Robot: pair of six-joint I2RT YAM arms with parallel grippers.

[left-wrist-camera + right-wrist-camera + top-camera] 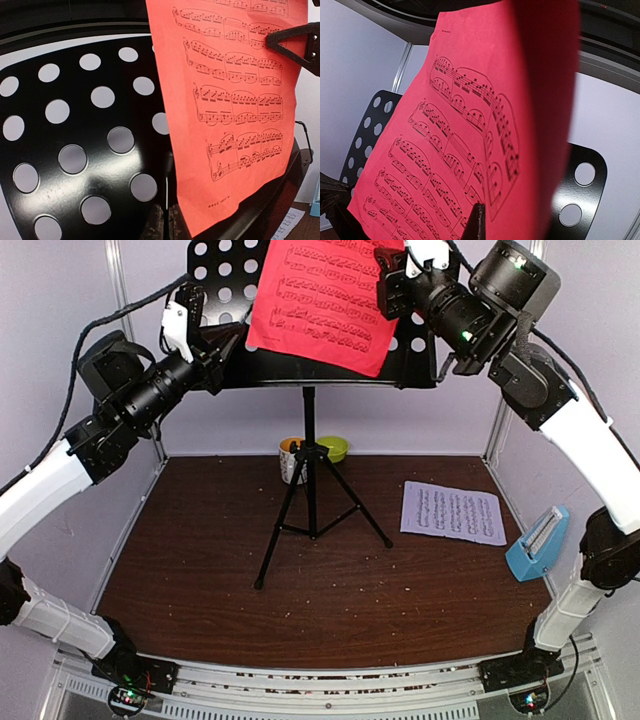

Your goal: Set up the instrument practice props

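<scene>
The black music stand [310,420] rises from mid-table on its tripod. Its perforated desk [222,280] is at the top of the view. My left gripper [208,340] is shut in front of the desk's left side; in the left wrist view the fingertips [159,222] are in front of its perforated face. A red sheet-music page [325,300] leans on the desk with its lower edge at the ledge. My right gripper [396,282] is shut on its upper right corner, and the red page [460,150] curls around the gripper [477,222]. A lilac page [452,512] lies flat on the table. The light-blue metronome [538,543] stands at the right edge.
A white-and-orange mug [291,460] and a green bowl [333,448] sit at the back behind the stand's tripod legs [345,505]. The brown table [200,570] is bounded by white walls and metal posts. Both arms reach high over it.
</scene>
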